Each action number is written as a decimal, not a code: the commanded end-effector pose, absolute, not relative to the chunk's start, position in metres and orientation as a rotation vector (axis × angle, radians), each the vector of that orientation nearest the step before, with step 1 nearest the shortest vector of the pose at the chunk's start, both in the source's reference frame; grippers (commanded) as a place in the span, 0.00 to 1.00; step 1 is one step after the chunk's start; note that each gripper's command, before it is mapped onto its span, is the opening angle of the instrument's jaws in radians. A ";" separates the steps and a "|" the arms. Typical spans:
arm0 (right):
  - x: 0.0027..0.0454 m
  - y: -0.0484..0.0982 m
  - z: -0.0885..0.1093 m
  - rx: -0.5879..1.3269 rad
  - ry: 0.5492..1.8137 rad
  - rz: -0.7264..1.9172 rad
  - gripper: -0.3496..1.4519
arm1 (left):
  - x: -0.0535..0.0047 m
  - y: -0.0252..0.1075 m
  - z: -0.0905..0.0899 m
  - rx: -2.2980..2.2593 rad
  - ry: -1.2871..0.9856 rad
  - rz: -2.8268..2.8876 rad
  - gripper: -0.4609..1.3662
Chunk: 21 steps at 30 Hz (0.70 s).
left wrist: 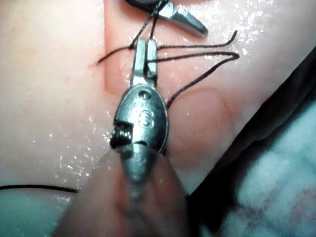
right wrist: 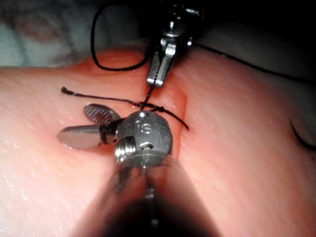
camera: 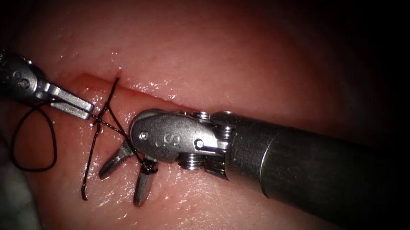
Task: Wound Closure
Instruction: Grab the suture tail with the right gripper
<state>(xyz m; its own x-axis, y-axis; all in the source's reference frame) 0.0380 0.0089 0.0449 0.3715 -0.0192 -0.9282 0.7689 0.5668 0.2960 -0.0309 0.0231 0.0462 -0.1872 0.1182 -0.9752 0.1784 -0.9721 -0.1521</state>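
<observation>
The cut (camera: pixel 142 91) runs slantwise across the tissue (camera: pixel 210 48). My left tool (camera: pixel 82 109) reaches in from the upper left, left of the cut, its jaws shut on the dark thread (camera: pixel 54 138). The thread comes out of the cut's upper end, crosses itself and loops off to the left; a free end (camera: pixel 88 169) lies on the tissue. My right tool (camera: pixel 121 187) lies over the cut with its jaws spread open and pointing down-left. Thread is bunched at the base of its jaws. The left wrist view has the left tool (left wrist: pixel 145 49) pinching thread (left wrist: pixel 197 47). The right wrist view has the right tool (right wrist: pixel 74 123) open.
Pale cloth (left wrist: pixel 276 187) lies beyond the tissue's edge. The right arm's thick shaft (camera: pixel 312 160) covers the lower right part of the tissue. A wet sheen (camera: pixel 115 53) glints on the tissue above the cut.
</observation>
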 end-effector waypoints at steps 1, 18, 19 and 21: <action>0.0380 0.009 0.045 0.839 1.083 -0.588 0.74 | -0.0309 0.023 0.046 1.977 0.362 -2.362 0.06; 0.0386 0.011 0.043 0.826 1.121 -0.608 0.75 | -0.0299 0.024 0.046 1.972 0.365 -2.373 0.06; 0.0387 0.011 0.043 0.826 1.121 -0.607 0.75 | -0.0298 0.024 0.045 1.971 0.365 -2.375 0.06; 0.0389 0.012 0.042 0.820 1.127 -0.613 0.75 | -0.0295 0.024 0.045 1.971 0.357 -2.375 0.06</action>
